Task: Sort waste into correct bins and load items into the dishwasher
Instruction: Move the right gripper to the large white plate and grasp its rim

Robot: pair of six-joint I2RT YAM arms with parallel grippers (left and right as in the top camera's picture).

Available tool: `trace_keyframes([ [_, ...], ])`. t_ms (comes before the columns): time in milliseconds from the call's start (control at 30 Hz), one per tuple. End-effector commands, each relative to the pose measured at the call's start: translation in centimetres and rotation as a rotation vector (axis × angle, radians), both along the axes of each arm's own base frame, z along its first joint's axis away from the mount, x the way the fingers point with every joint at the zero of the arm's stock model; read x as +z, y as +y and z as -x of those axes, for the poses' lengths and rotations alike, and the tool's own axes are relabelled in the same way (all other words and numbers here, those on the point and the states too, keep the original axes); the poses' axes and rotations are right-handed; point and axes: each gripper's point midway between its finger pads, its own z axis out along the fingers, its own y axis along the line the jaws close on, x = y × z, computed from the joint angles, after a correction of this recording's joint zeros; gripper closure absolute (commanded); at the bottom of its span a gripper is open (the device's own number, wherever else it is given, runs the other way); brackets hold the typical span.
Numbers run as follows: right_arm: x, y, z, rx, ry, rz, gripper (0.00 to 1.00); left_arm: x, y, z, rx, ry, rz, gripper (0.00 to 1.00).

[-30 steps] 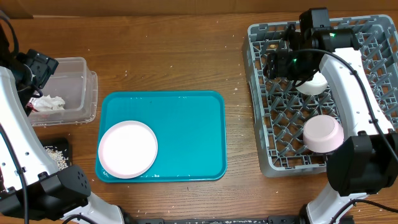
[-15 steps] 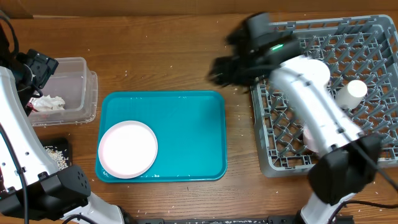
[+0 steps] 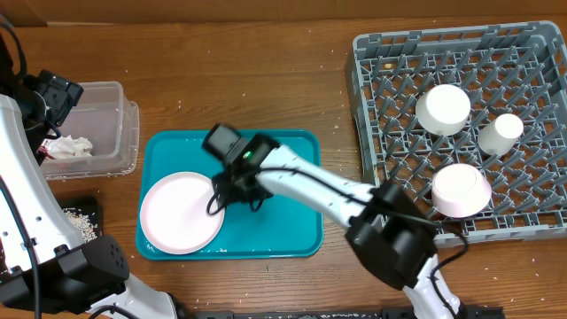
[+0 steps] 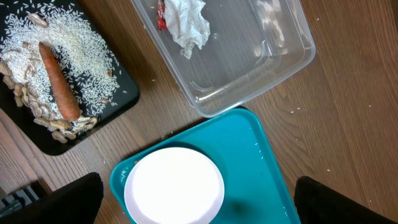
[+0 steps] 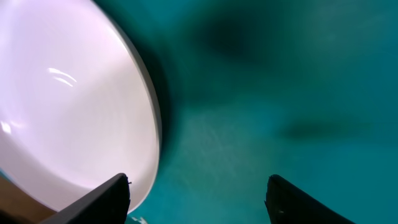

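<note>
A white plate lies on the left part of the teal tray; it also shows in the left wrist view and the right wrist view. My right gripper is open and empty, low over the tray at the plate's right rim. My left gripper is open and empty, high above the plate and tray. The grey dishwasher rack at the right holds a white cup, a smaller white cup and a pink bowl.
A clear plastic bin at the left holds crumpled paper. A black tray holds rice, peanuts and a carrot. Bare wood table lies between the tray and the rack.
My right arm has swung from the dishwasher rack leftward across the table down to the tray beside the white plate. A white cup stays in the rack. The left arm has not moved.
</note>
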Motion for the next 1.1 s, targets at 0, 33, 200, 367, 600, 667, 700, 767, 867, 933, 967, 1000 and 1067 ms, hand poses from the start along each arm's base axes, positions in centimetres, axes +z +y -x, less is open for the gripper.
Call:
trace_keyframes([
  [0, 0.0, 0.6, 0.7, -0.011, -0.020, 0.011, 0.30, -0.1, -0.1, -0.1, 0.001, 0.009, -0.007, 0.00],
  [33, -0.3, 0.8, 1.0, -0.012, -0.012, 0.018, 0.30, -0.1, -0.1, -0.1, 0.001, 0.010, -0.007, 0.00],
  [200, -2.9, 1.2, 3.1, 0.001, 0.035, 0.067, 0.34, -0.1, -0.1, -0.1, 0.001, 0.010, -0.007, 0.00],
  [367, -3.1, 1.7, 3.4, 0.012, 0.025, 0.066, 0.37, -0.1, -0.1, -0.1, 0.001, 0.010, -0.007, 0.00],
  [600, -3.5, -1.4, 1.6, -0.101, -0.056, 0.207, 0.48, -0.1, -0.1, -0.1, 0.001, 0.010, -0.007, 0.00],
  [667, -3.5, -3.2, 0.9, -0.144, -0.066, 0.266, 0.55, -0.1, -0.1, -0.1, 0.001, 0.010, -0.007, 0.00],
  [700, -3.6, -3.9, 0.7, -0.158, -0.061, 0.286, 0.60, -0.1, -0.1, -0.1, 0.000, 0.010, -0.007, 0.00],
  [767, -3.6, -5.4, 0.0, -0.187, -0.039, 0.318, 0.68, -0.1, -0.1, -0.1, 0.001, 0.010, -0.007, 0.00],
  [867, -3.6, -7.9, -1.1, -0.238, -0.001, 0.361, 0.85, -0.1, -0.1, -0.1, 0.000, 0.010, -0.007, 0.00],
  [933, -3.5, -9.2, -1.8, -0.263, 0.024, 0.374, 0.95, -0.1, -0.1, -0.1, 0.000, 0.009, -0.007, 0.00],
  [967, -3.5, -9.6, -2.0, -0.265, 0.039, 0.374, 0.96, -0.1, -0.1, -0.1, 0.000, 0.010, -0.007, 0.00],
  [1000, -3.5, -9.9, -2.1, -0.260, 0.061, 0.365, 0.96, -0.2, -0.1, -0.1, 0.000, 0.010, -0.007, 0.00],
  [1067, -3.3, -10.3, -2.4, -0.261, 0.099, 0.342, 0.96, -0.1, -0.1, -0.1, 0.000, 0.010, -0.007, 0.00],
])
